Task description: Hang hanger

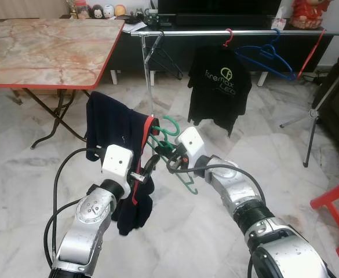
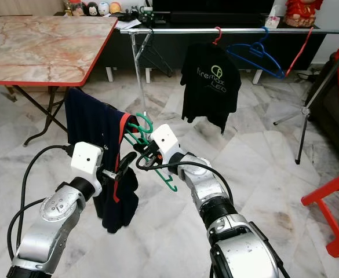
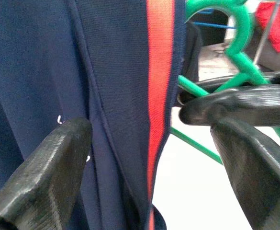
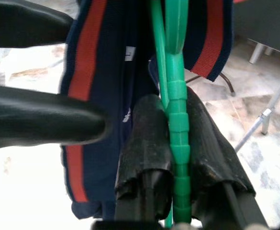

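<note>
A green plastic hanger carries a navy garment with red trim, held low in front of me. My right gripper is shut on the hanger's neck, just below the hook. My left gripper is open, its two black fingers standing apart on either side of the garment's red-striped edge. The silver clothes rail runs across the far side, above and beyond the hanger. The hanger's left arm is hidden inside the cloth.
On the rail hang a black T-shirt on a red hanger, a blue hanger, a black hanger and a red one. A red-edged marble table stands left; a red chair right. The rack's right leg slants down to the left.
</note>
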You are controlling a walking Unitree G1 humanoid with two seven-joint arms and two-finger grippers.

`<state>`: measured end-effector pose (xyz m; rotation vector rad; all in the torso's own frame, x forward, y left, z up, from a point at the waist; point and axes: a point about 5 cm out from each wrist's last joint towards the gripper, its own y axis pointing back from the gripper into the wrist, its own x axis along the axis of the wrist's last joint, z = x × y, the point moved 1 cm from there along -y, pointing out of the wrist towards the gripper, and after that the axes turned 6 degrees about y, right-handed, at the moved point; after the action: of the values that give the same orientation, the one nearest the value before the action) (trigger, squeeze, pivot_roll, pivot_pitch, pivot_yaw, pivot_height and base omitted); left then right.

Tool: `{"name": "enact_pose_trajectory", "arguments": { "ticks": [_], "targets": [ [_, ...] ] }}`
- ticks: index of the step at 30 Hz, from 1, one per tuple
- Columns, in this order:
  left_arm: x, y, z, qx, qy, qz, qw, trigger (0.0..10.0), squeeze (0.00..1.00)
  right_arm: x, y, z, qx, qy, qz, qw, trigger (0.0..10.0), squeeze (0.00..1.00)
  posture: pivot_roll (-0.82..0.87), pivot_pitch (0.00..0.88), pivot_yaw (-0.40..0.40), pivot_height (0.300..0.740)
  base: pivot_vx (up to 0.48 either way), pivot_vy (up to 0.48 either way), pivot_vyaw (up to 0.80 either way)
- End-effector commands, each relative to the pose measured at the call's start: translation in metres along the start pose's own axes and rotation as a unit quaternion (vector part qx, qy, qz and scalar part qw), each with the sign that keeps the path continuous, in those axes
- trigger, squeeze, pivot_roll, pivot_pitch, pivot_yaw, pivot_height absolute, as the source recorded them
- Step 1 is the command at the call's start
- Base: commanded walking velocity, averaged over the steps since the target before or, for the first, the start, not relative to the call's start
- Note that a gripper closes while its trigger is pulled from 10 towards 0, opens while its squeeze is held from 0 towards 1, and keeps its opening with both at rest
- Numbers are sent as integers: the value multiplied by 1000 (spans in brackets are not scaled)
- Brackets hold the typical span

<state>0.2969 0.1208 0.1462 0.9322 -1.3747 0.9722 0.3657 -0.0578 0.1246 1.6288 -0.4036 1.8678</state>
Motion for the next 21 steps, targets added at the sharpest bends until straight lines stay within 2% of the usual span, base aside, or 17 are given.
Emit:
{"name": "enact_pose_trajectory", "arguments": {
  "ticks": [1,7,11,12,15,21],
  "targets": [
    [2,-9,4,15,5,-9,1000,10000,0,25,-6,-3,21,26,44,998,0,0,40,28,-14,740,0,0,0],
    [-2,-13,-5,77,10,-31,996,10000,0,30,-7,-7,36,39,50,997,0,0,40,28,-10,740,0,0,0],
    [0,-17,-15,123,-4,-40,992,10000,0,30,-7,-11,42,36,53,997,0,0,42,27,-7,740,0,0,0],
    [0,-17,-18,139,-19,-46,989,10000,0,30,-7,-12,44,35,52,997,0,0,42,27,-7,740,0,0,0],
    [-3,-17,-24,169,-21,-56,984,10000,0,30,-6,-12,45,34,53,997,0,0,42,27,-7,740,0,0,0],
    [-2,-20,-25,184,-22,-56,981,10000,0,29,-6,-13,48,32,50,997,0,0,40,22,-7,740,0,0,0]
  ]
}}
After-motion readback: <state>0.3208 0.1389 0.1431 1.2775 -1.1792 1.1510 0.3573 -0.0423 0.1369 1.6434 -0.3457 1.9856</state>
